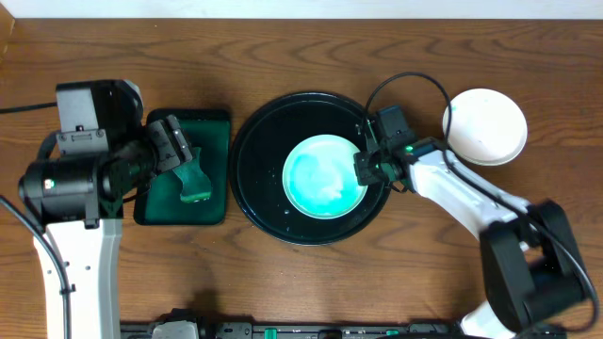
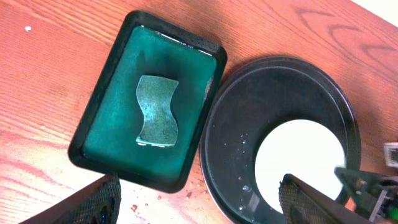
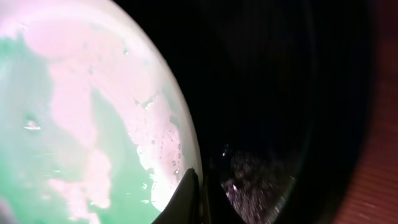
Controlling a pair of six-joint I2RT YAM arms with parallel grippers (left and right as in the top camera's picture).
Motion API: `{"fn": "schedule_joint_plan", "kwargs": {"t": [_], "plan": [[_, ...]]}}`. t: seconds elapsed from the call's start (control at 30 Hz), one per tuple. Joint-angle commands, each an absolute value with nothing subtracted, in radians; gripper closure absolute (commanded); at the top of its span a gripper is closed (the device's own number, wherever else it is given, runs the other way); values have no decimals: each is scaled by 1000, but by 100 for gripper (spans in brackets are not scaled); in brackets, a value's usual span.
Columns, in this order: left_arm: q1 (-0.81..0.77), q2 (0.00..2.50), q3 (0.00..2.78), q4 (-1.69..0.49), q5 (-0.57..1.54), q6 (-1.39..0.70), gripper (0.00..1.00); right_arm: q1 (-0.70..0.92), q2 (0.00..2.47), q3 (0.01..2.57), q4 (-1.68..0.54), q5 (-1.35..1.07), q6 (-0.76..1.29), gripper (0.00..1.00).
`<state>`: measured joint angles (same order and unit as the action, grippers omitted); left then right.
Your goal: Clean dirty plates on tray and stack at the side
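The round black tray (image 1: 259,160) sits mid-table and holds one pale-aqua plate (image 1: 320,179) with green smears on its face. My right gripper (image 1: 366,169) is shut on that plate's right rim. In the right wrist view the closed fingertips (image 3: 194,200) pinch the edge of the smeared plate (image 3: 81,124) over the dark tray (image 3: 261,93). A clean white plate (image 1: 484,126) lies on the table right of the tray. My left gripper (image 1: 181,155) hovers open over the green tray, nothing between its fingers (image 2: 102,200).
A dark green rectangular tray (image 1: 212,118) left of the black tray holds a green sponge (image 2: 155,112) lying flat and free. Water drops and crumbs dot the wood between the two trays (image 2: 186,190). The black tray (image 2: 249,112) nearly touches it.
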<state>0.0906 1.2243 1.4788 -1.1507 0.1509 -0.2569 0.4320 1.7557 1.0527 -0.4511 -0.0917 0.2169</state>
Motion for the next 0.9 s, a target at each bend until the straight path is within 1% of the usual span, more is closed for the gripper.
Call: {"fn": "schedule_joint_plan", "kwargs": {"t": [0.0, 0.23, 0.37, 0.5, 0.67, 0.77, 0.87], "plan": [[91, 1217, 1474, -1169, 145, -240, 18, 466, 1636, 1054, -465, -35, 134, 99], [91, 1221, 1474, -1174, 145, -240, 18, 499, 1460, 1054, -469, 92, 50, 99], [91, 1221, 1474, -1174, 145, -240, 18, 523, 1370, 1054, -472, 177, -43, 99], [91, 1221, 1474, -1174, 145, -240, 18, 552, 1323, 1054, -471, 288, -126, 99], [91, 1221, 1474, -1174, 145, -240, 18, 585, 1313, 1054, -471, 359, -239, 99], [91, 1221, 1474, -1174, 145, -240, 18, 611, 1313, 1054, -460, 396, -242, 99], [91, 1221, 1474, -1174, 145, -240, 18, 617, 1313, 1054, -438, 374, -116, 99]]}}
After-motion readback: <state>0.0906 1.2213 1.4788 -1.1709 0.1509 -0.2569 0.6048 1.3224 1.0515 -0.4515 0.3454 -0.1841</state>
